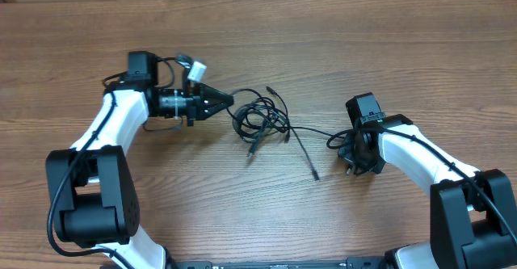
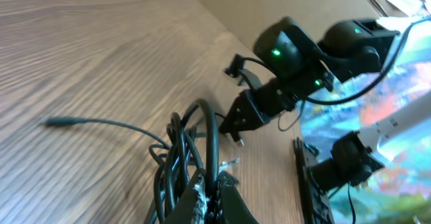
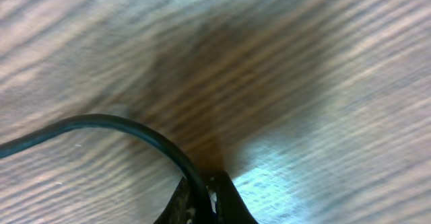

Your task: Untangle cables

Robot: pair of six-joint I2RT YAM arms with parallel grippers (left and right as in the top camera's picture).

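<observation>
Here we are, the right arm down low over the wooden surface point(image 1: 258, 27) and the left one held higher, and the cables point(image 1: 260, 117) sit in a loose black tangle right in the middle, between the two arms. The left claw point(image 1: 229, 101) reaches in from the left, lying almost flat and pointing at the bunch, tips right against its left edge. From the left wrist view that left claw point(image 2: 212, 200) is pressed together, and the loops of the cables point(image 2: 182, 157) run straight down into its tips, so it's pinching the bundle there.

Over on the other side, the right claw point(image 1: 350, 157) is tipped down onto the surface, well apart from the main tangle. One thin strand stretches from the bunch across to it and ends in a small loop just beside it. Its own camera shows the right claw point(image 3: 205, 200) pressed together too, with a single black cord of the cables point(image 3: 121, 124) curving in from the left and disappearing between the tips: pinched.

One plug end point(image 1: 314, 174) lies free on the wood, below and between the tangle and the right arm. Another strand pokes out the top of the bunch, tip up toward the far edge.
</observation>
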